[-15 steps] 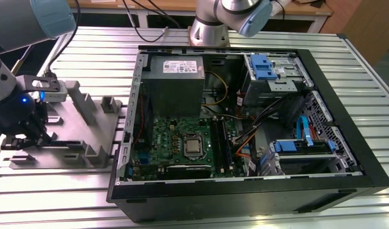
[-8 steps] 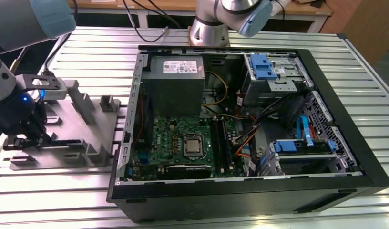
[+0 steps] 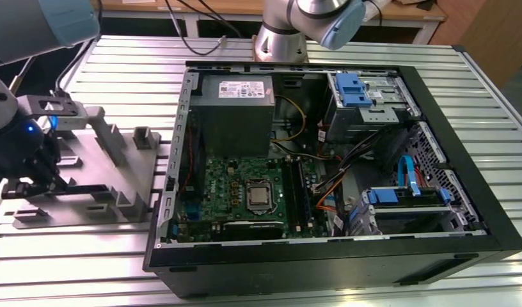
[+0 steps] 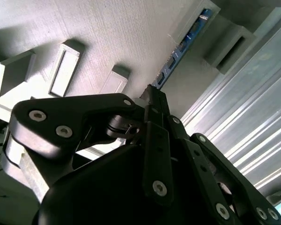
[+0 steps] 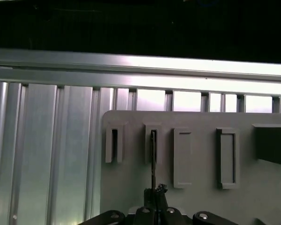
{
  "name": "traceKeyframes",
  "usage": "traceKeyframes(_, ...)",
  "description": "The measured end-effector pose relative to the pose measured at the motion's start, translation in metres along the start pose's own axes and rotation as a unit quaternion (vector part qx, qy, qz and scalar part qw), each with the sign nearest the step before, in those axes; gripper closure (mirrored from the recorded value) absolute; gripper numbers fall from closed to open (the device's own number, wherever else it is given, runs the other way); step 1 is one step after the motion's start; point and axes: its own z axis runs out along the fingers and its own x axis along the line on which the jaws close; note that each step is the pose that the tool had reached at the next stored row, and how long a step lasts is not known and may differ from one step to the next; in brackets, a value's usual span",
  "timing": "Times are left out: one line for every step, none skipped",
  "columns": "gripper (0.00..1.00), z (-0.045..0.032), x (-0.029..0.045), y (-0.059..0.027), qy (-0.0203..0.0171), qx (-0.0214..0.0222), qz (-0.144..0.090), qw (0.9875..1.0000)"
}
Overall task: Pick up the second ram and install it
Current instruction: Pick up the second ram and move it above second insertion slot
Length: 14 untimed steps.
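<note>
My gripper is low over the gray fixture plate, on the exterior view's left. The second ram is a thin bluish stick with dark chips. One end rests in a raised holder of the plate and the other end sits between my fingertips. In the first wrist view the ram is edge-on, a dark thin line running from a slot down to my gripper. Both black fingers are pressed together on the stick's end, so my gripper is shut on it.
An open black computer case lies to the exterior view's right of the plate. Inside are the green motherboard, a gray power-supply box, blue drive brackets and loose cables. Ribbed aluminium table surrounds everything.
</note>
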Motion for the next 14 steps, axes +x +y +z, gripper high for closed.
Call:
traceKeyframes(0.89, -0.0023, -0.0001, 0.0001, 0.0, 0.0, 0.0, 1.0)
traceKeyframes(0.89, -0.0045, -0.0001, 0.0001, 0.0, 0.0001, 0.0, 1.0)
traceKeyframes(0.89, -0.0068, -0.0002, 0.0002, 0.0, 0.0, 0.0, 1.0)
traceKeyframes(0.89, -0.009, -0.0002, 0.0003, 0.0, 0.0, 0.0, 1.0)
traceKeyframes(0.89, -0.011, -0.0003, 0.0003, -0.0001, 0.0, 0.0, 1.0)
traceKeyframes(0.89, -0.013, -0.0003, 0.0004, -0.0001, 0.0001, 0.0, 1.0)
traceKeyframes(0.89, -0.0148, -0.0004, 0.0004, -0.0002, 0.0001, 0.0, 1.0)
traceKeyframes(0.89, -0.0165, -0.0004, 0.0005, -0.0003, 0.0001, 0.0, 1.0)
traceKeyframes(0.89, -0.0181, -0.0004, 0.0005, -0.0008, 0.0001, 0.0, 1.0)
traceKeyframes(0.89, -0.0193, -0.0005, 0.0006, -0.0015, 0.0002, 0.0, 1.0)
traceKeyframes(0.89, -0.0201, -0.0005, 0.0006, -0.0019, 0.0002, 0.001, 1.0)
traceKeyframes(0.89, -0.0204, -0.0005, 0.0006, -0.0021, 0.0003, 0.002, 1.0)
traceKeyframes(0.89, -0.0207, -0.0005, 0.0006, -0.0025, 0.0004, 0.003, 1.0)
traceKeyframes(0.89, -0.0211, -0.0005, 0.0006, -0.0028, 0.0004, 0.005, 1.0)
